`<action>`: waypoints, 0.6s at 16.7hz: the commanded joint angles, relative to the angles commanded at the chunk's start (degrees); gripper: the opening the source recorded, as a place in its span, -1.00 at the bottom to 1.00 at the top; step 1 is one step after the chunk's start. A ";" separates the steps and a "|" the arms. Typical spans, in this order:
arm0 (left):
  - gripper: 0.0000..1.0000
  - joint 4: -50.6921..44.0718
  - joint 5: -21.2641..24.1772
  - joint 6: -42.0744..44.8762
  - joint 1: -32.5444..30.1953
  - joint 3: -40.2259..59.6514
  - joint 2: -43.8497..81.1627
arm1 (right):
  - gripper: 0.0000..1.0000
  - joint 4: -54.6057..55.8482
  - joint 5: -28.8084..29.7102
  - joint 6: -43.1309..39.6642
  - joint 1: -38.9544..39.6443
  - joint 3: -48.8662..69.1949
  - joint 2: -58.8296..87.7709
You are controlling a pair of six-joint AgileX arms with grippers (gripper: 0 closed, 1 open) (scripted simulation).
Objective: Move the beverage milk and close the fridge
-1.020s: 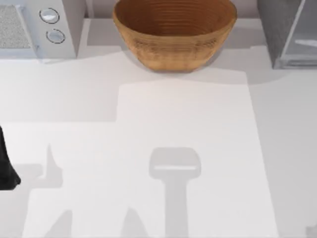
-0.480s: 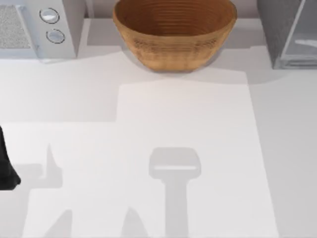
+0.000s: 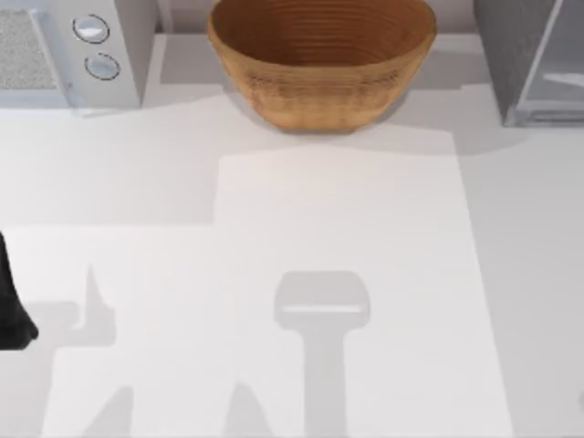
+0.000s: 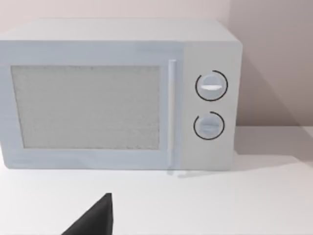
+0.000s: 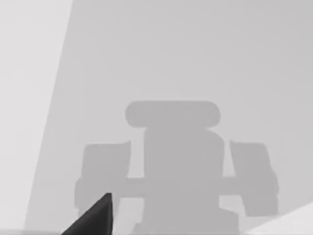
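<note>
Top view puts the fridge (image 3: 538,64) at the table's far right, beside the basket (image 3: 321,59); I cannot tell where the milk is. Left arm (image 3: 11,306) sits parked left. Grip states: cannot tell. Reaching blind risks bumping the fridge door.

— How many things stand on the table (image 3: 365,274)?
— Three: one wicker basket (image 3: 321,59), one white microwave (image 3: 68,50) left of the basket, one fridge (image 3: 534,59) right of it.
— Knobs on the microwave?
— Two.
</note>
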 joint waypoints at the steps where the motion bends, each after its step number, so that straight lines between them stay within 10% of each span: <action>1: 1.00 0.00 0.00 0.00 0.00 0.00 0.00 | 1.00 -0.68 -2.20 -4.21 -4.11 1.88 4.20; 10: 1.00 0.00 0.00 0.00 0.00 0.00 0.00 | 1.00 -3.38 -26.47 -59.04 -52.65 20.18 59.62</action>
